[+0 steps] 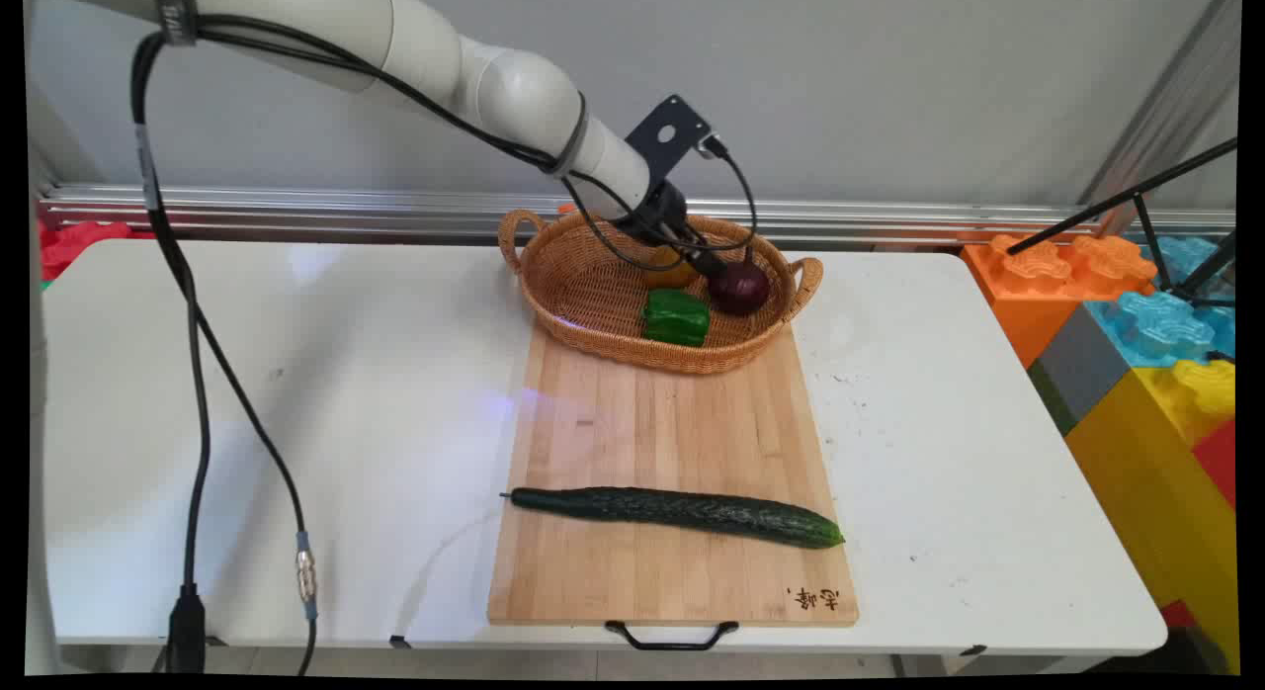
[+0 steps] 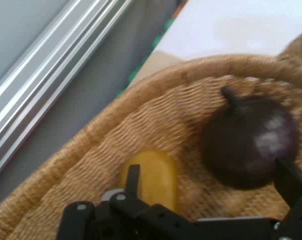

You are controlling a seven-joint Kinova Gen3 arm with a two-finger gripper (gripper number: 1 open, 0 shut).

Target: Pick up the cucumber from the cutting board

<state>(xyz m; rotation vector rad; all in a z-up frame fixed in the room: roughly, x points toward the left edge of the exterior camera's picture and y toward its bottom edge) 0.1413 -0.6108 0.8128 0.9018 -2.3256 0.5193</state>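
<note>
Our hand (image 2: 205, 187) hangs wide open inside the wicker basket (image 1: 593, 304), one finger by the yellow fruit (image 2: 153, 182), the other beside the dark purple onion (image 2: 250, 142). We hold nothing. The round onion could roll away if a finger nudges it.

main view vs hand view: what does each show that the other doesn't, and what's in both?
Main view only: cucumber lying on the wooden cutting board, green pepper in the basket, white table.
Hand view only: the gripper with fingers apart, one by the yellow item, the other by the onion.
Both: wicker basket, purple onion, yellow item, aluminium rail.
</note>
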